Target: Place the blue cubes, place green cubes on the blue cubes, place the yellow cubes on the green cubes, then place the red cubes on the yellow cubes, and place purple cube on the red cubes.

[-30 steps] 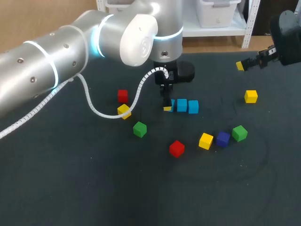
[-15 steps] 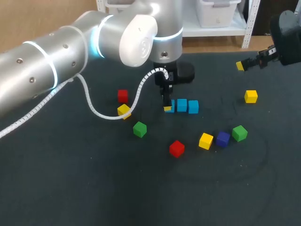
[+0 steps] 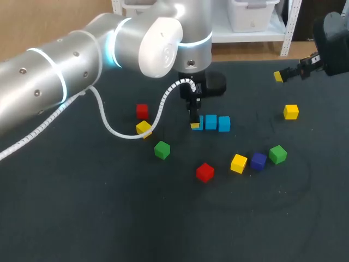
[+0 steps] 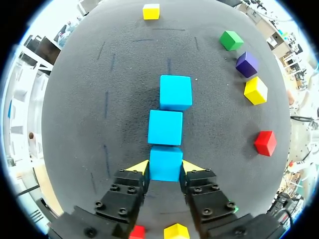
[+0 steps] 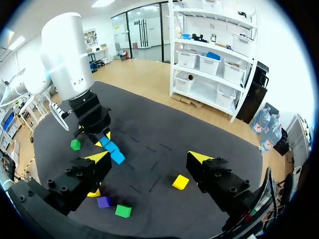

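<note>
Near the middle of the bench (image 3: 109,218), the left gripper (image 4: 165,167) seems clamped on the end blue cube (image 4: 165,160) of a row of three, while the right gripper (image 5: 148,157) hangs wide, holding nothing.

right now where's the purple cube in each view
Head view: purple cube between yellow cube and green cube.
Left wrist view: same trio, ahead of left end effector.
Right wrist view: under right end effector, at.
Landmark: adjacent green cube.
</note>
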You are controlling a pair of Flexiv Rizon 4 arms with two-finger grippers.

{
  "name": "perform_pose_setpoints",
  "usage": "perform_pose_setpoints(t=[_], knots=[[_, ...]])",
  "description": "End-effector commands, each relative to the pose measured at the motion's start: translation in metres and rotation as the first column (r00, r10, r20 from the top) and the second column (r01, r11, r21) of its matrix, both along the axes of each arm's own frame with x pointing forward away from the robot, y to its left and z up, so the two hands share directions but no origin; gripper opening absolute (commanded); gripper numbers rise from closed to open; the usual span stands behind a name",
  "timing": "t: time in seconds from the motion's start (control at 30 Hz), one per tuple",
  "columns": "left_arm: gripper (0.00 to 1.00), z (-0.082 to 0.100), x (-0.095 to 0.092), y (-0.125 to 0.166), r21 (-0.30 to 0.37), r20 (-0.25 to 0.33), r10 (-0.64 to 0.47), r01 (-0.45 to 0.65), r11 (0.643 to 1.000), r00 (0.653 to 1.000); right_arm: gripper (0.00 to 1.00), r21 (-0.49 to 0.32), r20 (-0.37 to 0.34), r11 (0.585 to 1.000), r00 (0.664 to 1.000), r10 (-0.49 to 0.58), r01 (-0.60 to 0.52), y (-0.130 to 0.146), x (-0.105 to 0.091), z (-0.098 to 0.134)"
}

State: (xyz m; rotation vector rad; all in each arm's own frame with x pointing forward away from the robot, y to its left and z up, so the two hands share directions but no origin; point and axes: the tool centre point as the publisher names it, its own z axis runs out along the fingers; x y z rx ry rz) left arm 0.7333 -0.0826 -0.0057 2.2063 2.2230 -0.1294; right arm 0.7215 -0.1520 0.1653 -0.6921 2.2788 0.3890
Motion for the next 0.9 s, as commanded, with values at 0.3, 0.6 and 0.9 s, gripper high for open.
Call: perform_pose_setpoints(t=[0.3, 0.6, 0.9], knots=[[1.00, -0.0006, -0.0006, 0.0003, -0.010, 0.005, -0.004, 0.004, 1.000, 1.000, 1.00, -0.004, 0.004, 1.000, 1.000, -0.006, 0.007, 0.0011, -0.0014, -0.0004], [0.41, -0.0006, 0.0037, 0.0027, 0.004, 0.018, 0.014, -0.014, 1.000, 1.000, 1.00, -0.004, 0.004, 1.000, 1.000, -0.006, 0.007, 0.0011, -0.0014, -0.0004], [0.00, -0.0011, 0.0035, 0.0004, 0.001, 0.013, 0.012, -0.012, 1.000, 1.000, 1.00, -0.004, 0.004, 1.000, 1.000, -0.006, 0.007, 0.0011, -0.0014, -0.0004]])
